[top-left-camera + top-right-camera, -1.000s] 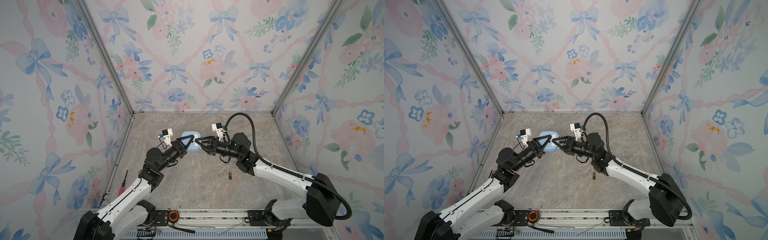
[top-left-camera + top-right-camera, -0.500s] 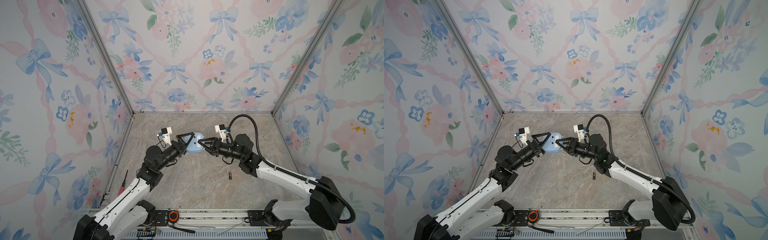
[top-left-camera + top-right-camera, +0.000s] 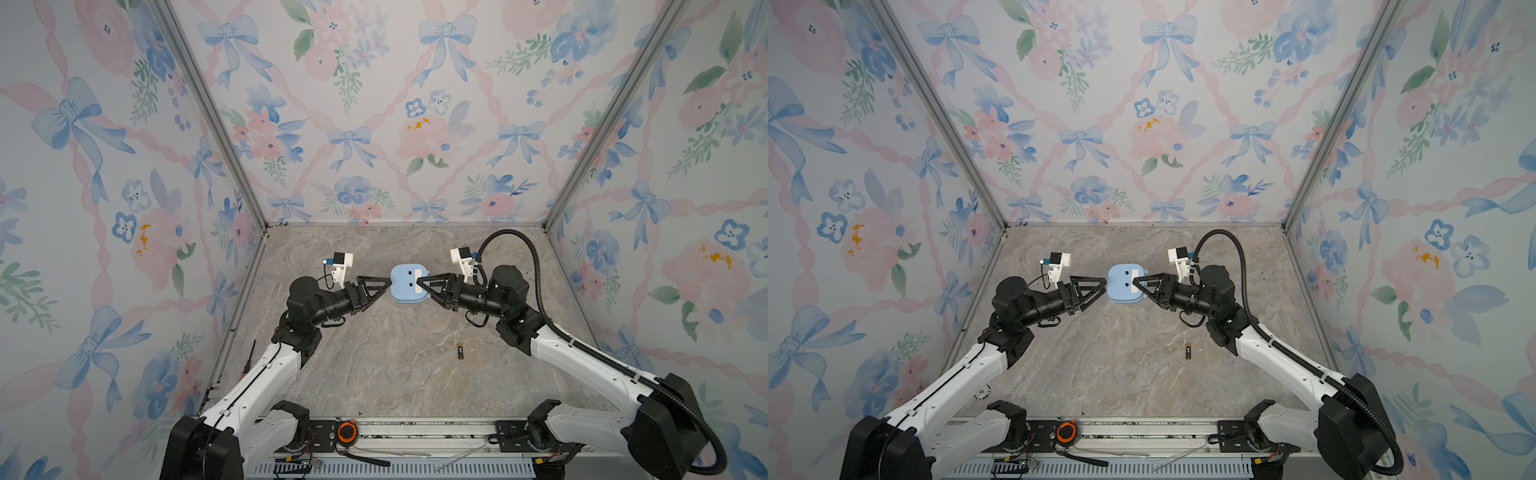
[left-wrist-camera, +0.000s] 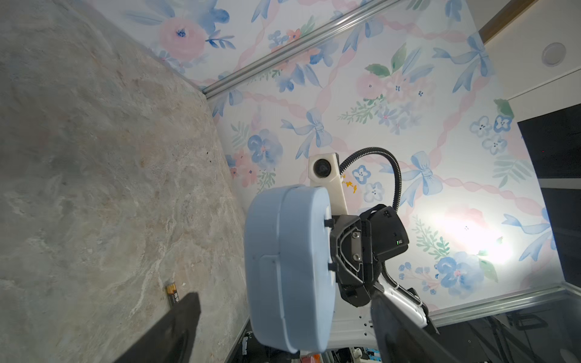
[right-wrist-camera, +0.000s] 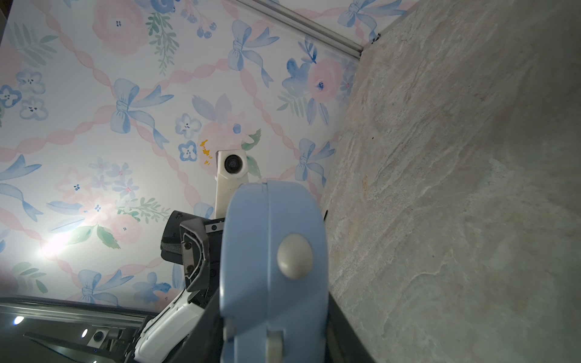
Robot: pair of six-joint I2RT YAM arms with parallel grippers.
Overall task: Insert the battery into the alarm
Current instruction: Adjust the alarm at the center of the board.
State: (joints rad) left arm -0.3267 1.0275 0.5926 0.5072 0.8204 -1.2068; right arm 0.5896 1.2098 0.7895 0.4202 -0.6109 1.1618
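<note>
Both top views show the right gripper [image 3: 419,286] clamped on the alarm [image 3: 405,286]. The left gripper [image 3: 384,291] sits just beside it, jaws apart. The battery [image 3: 460,351] lies on the table [image 3: 374,374].

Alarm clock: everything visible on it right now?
The alarm is a light-blue rounded-square clock, plastic-looking, with a seam round its edge. Its back faces the top camera, showing a white panel and two dark spots; the dial is hidden. A pale knob sits on one edge. The right gripper clamps it, apparently off the table; the open left gripper straddles it, no contact visible.
</note>
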